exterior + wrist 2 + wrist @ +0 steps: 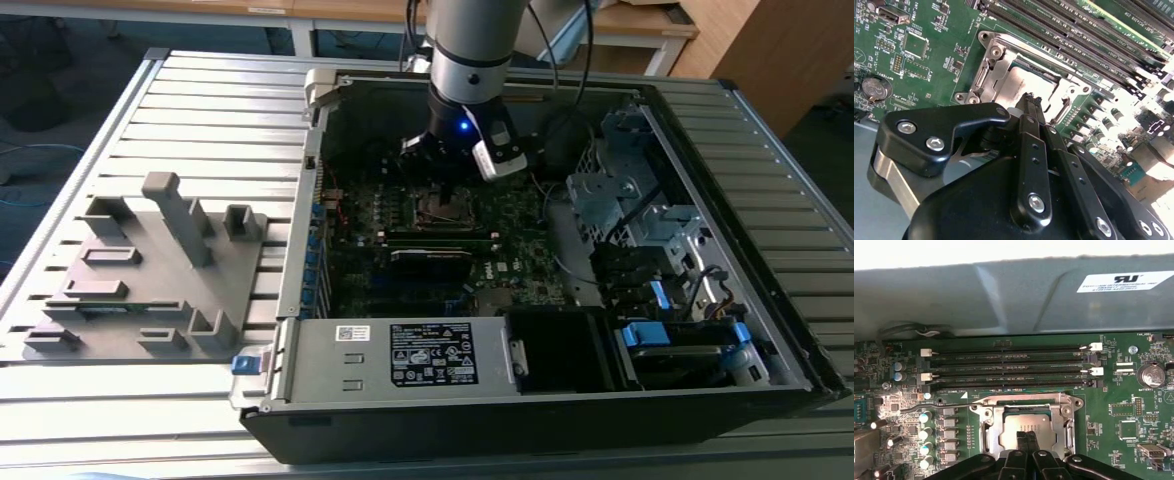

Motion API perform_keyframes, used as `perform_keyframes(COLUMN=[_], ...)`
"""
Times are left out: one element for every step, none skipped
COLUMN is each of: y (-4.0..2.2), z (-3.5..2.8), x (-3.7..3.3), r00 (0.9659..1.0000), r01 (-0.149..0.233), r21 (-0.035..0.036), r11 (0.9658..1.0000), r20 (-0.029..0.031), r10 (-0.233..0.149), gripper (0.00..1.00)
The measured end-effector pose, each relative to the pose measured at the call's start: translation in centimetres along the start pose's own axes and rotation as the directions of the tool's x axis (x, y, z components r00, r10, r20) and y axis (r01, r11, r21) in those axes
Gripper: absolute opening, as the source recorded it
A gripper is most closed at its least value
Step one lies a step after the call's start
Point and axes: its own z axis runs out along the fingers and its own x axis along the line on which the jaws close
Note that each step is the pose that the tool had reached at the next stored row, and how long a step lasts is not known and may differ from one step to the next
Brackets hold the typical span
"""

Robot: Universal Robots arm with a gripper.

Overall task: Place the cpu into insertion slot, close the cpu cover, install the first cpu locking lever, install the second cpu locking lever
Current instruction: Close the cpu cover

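Your pincer (1027, 434) is narrow, fingers pressed together with nothing between them. Directly beneath its tips the cpu (1026, 421) lies flat in the insertion slot (1026, 409), metal top facing the pincer. The cpu cover (989, 427) frames it. It is square, its edges parallel to the memory slots (1009, 365).

Silver-grey cylindrical robot arm (474, 40) with a black wrist section, a small blue light (462, 127) and a pale grey block (501, 157). Black claw (1031, 102) of jointed links with silver screws (1036, 201).
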Motion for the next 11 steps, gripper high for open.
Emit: perform_keyframes(y=[-0.01, -0.02, -0.03, -0.04, -0.08, -0.13, -0.17, -0.22, -0.27, -0.31, -0.35], z=[0.08, 0.14, 0.14, 0.15, 0.16, 0.16, 0.16, 0.17, 0.17, 0.18, 0.18], x=[0.00, 0.00, 0.00, 0.00, -0.01, -0.01, -0.01, 0.01, 0.04, 0.09, 0.15], r00=[1.0000, 1.0000, 1.0000, 1.0000, 1.0000, 1.0000, 1.0000, 1.0000, 1.0000, 1.0000, 1.0000], r01=[0.000, 0.000, 0.000, 0.000, 0.000, 0.000, 0.000, 0.000, 0.001, 0.004, 0.006], r21=[0.0000, -0.0001, 0.0002, 0.0001, 0.0001, 0.0000, 0.0000, 0.0000, 0.0000, 0.0001, 0.0001], r11=[1.0000, 1.0000, 1.0000, 1.0000, 1.0000, 1.0000, 1.0000, 1.0000, 1.0000, 1.0000, 1.0000], r20=[0.0000, 0.0000, -0.0001, 0.0000, 0.0000, 0.0000, 0.0000, 0.0000, 0.0002, 0.0007, 0.0015], r10=[0.000, 0.000, 0.000, 0.000, 0.000, 0.000, 0.000, 0.000, -0.001, -0.004, -0.006], gripper=[0.11, 0.11, 0.11, 0.11, 0.11, 0.11, 0.11, 0.11, 0.11, 0.11, 0.11])
